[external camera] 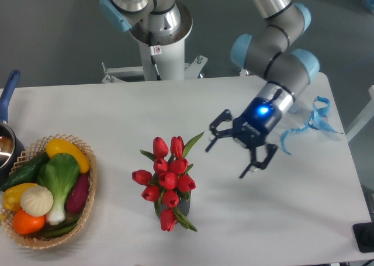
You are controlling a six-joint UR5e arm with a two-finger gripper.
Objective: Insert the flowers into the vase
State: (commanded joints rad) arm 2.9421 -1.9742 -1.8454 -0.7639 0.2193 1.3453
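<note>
The flowers [166, 178], a bunch of red tulip buds with green stems and leaves, stand upright in the vase [182, 206]. The vase is small, dark grey and mostly hidden under the buds; only part of its ribbed wall shows. It stands on the white table [117, 114] near the front middle. My gripper [229, 159] is open and empty. It hangs above the table to the right of the flowers, apart from them, with its fingers [250, 168] pointing nearly level, to the front left.
A wicker basket [87, 196] with several vegetables sits at the front left. A dark pot with a blue handle [8, 90] is at the left edge. A light blue ribbon [310, 123] lies at the right. The robot base [158, 38] stands behind the table.
</note>
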